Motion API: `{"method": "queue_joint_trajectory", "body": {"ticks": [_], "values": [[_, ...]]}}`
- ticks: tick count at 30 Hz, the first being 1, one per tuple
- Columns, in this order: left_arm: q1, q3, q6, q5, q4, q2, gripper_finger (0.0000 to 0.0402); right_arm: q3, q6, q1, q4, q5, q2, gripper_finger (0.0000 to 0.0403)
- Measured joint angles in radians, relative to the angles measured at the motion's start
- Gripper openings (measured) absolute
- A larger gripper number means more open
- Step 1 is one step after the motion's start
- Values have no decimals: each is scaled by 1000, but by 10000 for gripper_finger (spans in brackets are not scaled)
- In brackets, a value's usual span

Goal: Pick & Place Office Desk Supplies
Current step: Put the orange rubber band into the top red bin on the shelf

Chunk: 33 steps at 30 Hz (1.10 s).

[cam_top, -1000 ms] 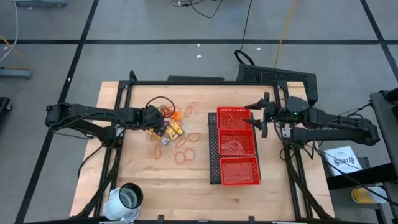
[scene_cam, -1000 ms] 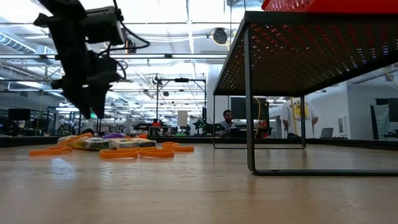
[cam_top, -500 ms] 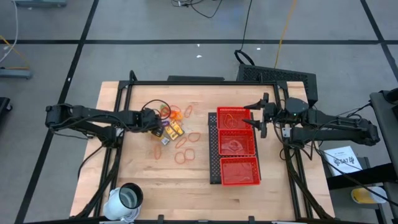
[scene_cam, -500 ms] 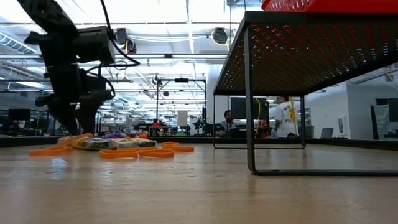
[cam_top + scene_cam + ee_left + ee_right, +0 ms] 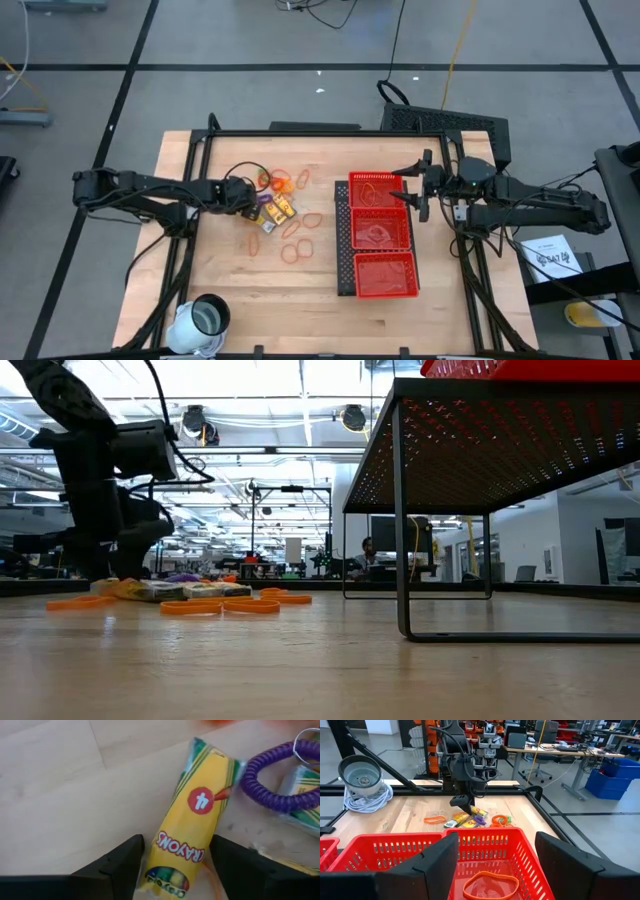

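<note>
**Operator:** Status of left claw (image 5: 172,870)?

**Technician:** Left claw has come down over the last second from above the pile to bench (image 5: 240,290) level, at the pile's edge away from the red tray (image 5: 381,236). Its jaws stand apart, one on each side of a yellow crayon packet (image 5: 192,832); they have narrowed slightly but nothing is gripped yet. A purple coil (image 5: 280,782) lies touching the packet's far end.

**Operator:** Meaning for the task?

**Technician:** Approach looks finished; closing on the packet is the likely next step, then carrying it to the tray.

**Operator:** Right claw (image 5: 492,865)?

**Technician:** Unmoved, open and empty, over the tray's end compartment farthest from the white cup (image 5: 205,318). One rubber band (image 5: 487,885) already lies in that compartment.

**Operator:** Remaining supplies?

**Technician:** Loose rubber bands (image 5: 295,240) and other packets (image 5: 275,210) lie on the bench between left claw and tray.
</note>
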Motion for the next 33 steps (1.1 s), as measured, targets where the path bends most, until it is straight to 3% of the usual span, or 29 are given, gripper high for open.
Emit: {"method": "queue_joint_trajectory", "body": {"ticks": [9, 14, 27, 33], "values": [[0, -10, 28, -6, 31, 0, 132, 0, 3, 0, 0, 0, 0, 254], [0, 31, 103, 0, 27, -4, 97, 0, 26, 0, 0, 0, 0, 254], [-13, 293, 339, 7, 35, -76, 90, 0, 27, 0, 4, 0, 2, 254], [-41, 346, 464, 9, 186, -80, 93, 0, 28, 0, 11, 0, 35, 254]]}}
